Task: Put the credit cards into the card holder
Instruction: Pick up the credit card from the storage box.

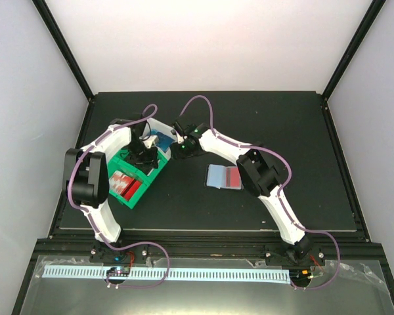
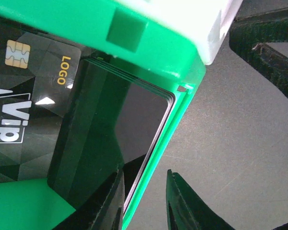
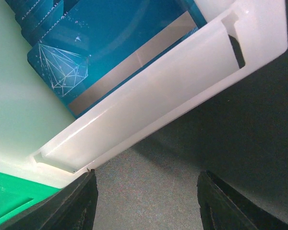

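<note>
The card holder (image 1: 224,177) lies open on the black mat, light blue inside, with a red card on its right half. Black credit cards (image 2: 134,120) stand stacked against the wall of a green tray (image 2: 158,43); another black card (image 2: 24,110) lies flat in it. My left gripper (image 2: 144,203) straddles that wall, one finger inside by the card stack, the other outside with a gap beside it. It stands over the tray's far end (image 1: 150,157). My right gripper (image 3: 146,201) is open over bare mat beside a white tray (image 3: 173,96) of blue cards (image 3: 101,43).
Red cards (image 1: 123,184) fill the near compartment of the green tray (image 1: 134,197). The white tray (image 1: 161,128) sits right behind it. The right arm (image 1: 249,164) reaches across the mat just behind the card holder. Black frame posts border the mat.
</note>
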